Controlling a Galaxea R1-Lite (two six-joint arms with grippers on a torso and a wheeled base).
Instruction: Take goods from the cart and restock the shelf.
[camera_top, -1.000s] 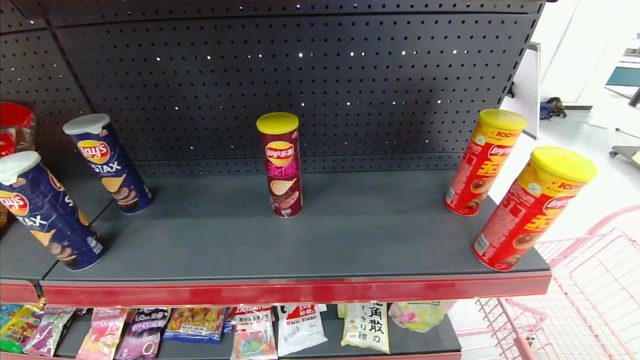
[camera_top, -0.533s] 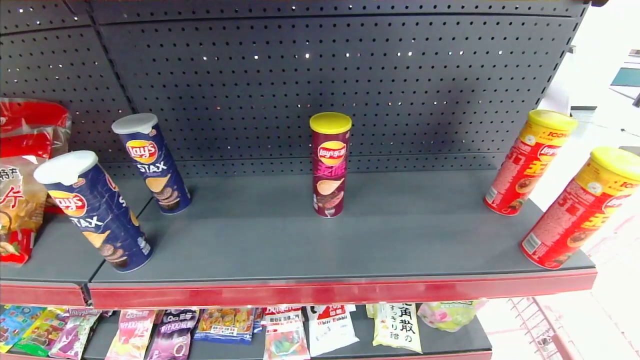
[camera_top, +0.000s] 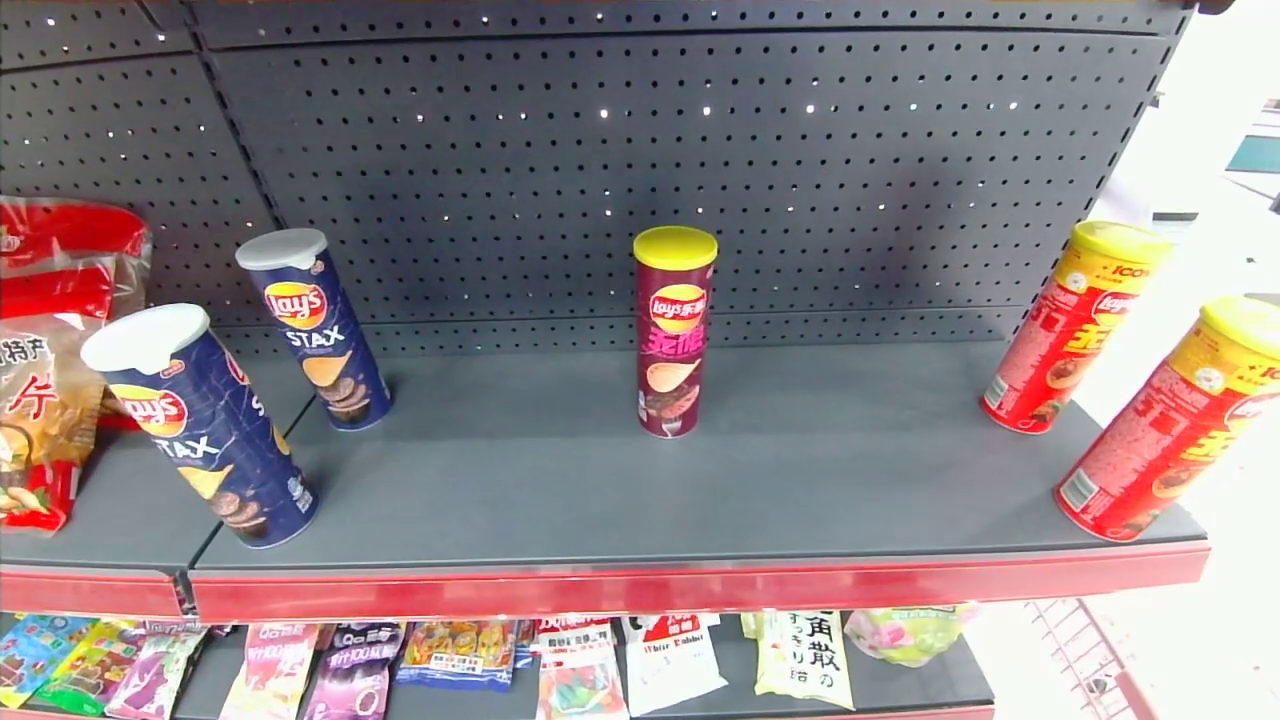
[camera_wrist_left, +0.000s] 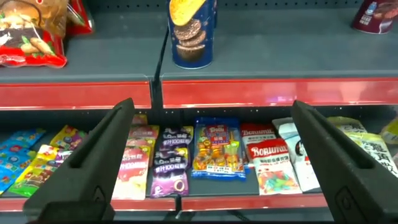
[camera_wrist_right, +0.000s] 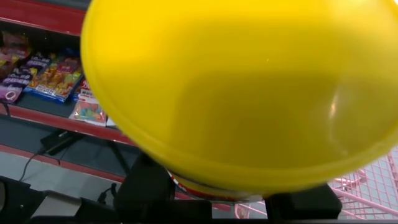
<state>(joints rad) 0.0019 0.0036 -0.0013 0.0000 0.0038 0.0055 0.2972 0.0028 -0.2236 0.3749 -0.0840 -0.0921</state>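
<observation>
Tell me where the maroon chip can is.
Head view: the maroon can stands upright midway along the shelf, between the blue cans at left and red cans at right.

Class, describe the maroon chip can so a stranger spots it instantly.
On the grey shelf with the red front edge, the maroon can stands near the middle. Blue cans flank its left, red cans its right; only it is maroon.

The yellow lid close to the right wrist camera hides most of its own can (camera_wrist_right: 236, 93), perhaps red-bodied; the red can (camera_top: 1170, 425) at the front-right corner of the shelf (camera_top: 820, 480) is edge-cropped.
</observation>
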